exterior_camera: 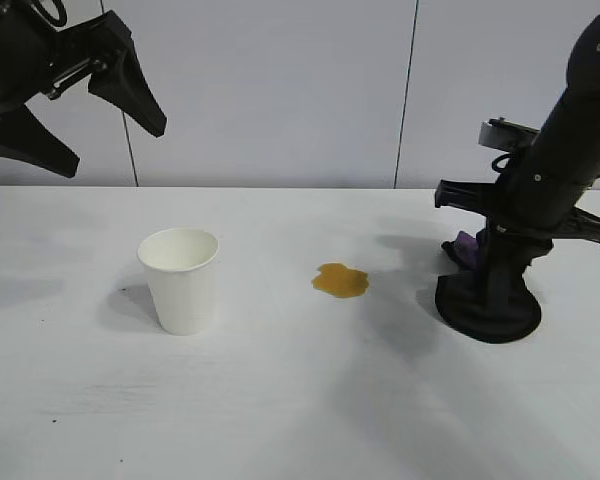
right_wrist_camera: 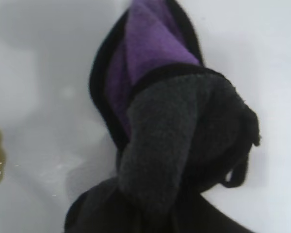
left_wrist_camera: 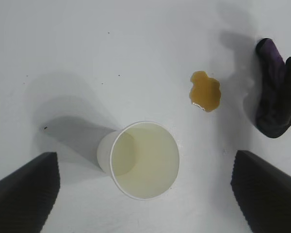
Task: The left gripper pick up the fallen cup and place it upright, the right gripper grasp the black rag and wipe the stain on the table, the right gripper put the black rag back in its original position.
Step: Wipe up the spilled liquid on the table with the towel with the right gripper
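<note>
Cup (exterior_camera: 180, 279) stands upright on the counter (exterior_camera: 280, 400), so that step is complete; the stain (exterior_camera: 340, 281) beside it remains unwiped. Left gripper (exterior_camera: 75, 110) hangs raised above the cup, jaws spread wide, empty. Right gripper (exterior_camera: 500, 262) points steeply down, jaws closed on the black rag (exterior_camera: 485, 305), which rests on the counter near the stain; wiping and returning the rag are outstanding

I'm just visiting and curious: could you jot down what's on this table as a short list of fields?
cup: white cup, upright, empty
stain: yellowish-brown stain, unwiped, between cup and rag
rag: black rag with a purple patch, on the table
right tool: right tool, down on the rag, gripping it
left tool: left tool, open, raised above the table's left side
</note>
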You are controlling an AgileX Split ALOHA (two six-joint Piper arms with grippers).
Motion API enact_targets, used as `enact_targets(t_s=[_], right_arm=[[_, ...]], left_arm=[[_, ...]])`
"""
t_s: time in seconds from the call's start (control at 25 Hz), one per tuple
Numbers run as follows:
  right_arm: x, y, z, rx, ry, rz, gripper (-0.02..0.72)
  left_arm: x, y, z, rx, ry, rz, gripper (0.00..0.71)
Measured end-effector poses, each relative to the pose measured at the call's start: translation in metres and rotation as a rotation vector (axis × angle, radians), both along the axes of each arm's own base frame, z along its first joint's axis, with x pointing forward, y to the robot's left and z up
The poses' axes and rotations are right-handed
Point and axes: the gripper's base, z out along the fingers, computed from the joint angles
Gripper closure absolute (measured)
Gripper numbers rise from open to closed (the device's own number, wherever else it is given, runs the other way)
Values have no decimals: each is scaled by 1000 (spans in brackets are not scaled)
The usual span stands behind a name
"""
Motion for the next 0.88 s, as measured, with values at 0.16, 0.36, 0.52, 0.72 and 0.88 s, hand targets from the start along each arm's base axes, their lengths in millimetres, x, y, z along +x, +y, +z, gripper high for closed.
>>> enact_targets(t_s=[0.16, 0.36, 0.52, 0.72, 0.88], right_arm=[[5, 44, -9, 12, 9, 78, 673], [17, 82, -21, 27, 12, 129, 673], [23, 89, -34, 33, 29, 113, 673], [24, 85, -49, -17, 49, 97, 673], [28, 76, -48, -64, 49, 53, 673]], left_arm=[[0, 0, 0, 0, 2, -1, 16], [-1, 0, 0, -1, 7, -5, 16], [-1, 0, 0, -1, 8, -6, 16], [-1, 0, 0, -1, 8, -6, 16], [-1, 0, 0, -1, 8, -6, 16]])
